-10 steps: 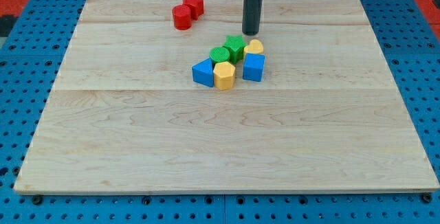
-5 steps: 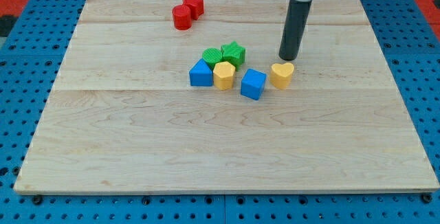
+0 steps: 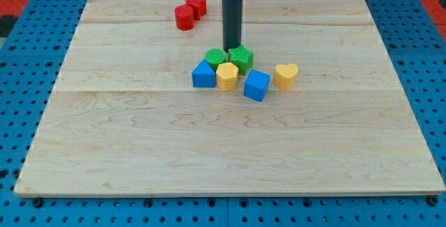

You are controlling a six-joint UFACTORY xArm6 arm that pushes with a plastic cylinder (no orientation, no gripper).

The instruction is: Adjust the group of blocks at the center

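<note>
My tip (image 3: 231, 47) stands just above the two green blocks at the board's middle, between the green cylinder (image 3: 215, 57) and the green star (image 3: 241, 57). Below them lie a blue block (image 3: 203, 74) and a yellow hexagon (image 3: 226, 76), touching each other. A blue cube (image 3: 256, 85) sits a little apart at the lower right. A yellow heart (image 3: 285, 76) lies further to the right, separate from the rest.
A red cylinder (image 3: 185, 18) and a red star (image 3: 196, 5) sit together near the top edge of the wooden board (image 3: 139, 150). Blue pegboard surrounds the board.
The blue cube and yellow heart were pushed right and down out of the cluster. My tip then moved left, from beside the yellow heart to just above the green blocks.
</note>
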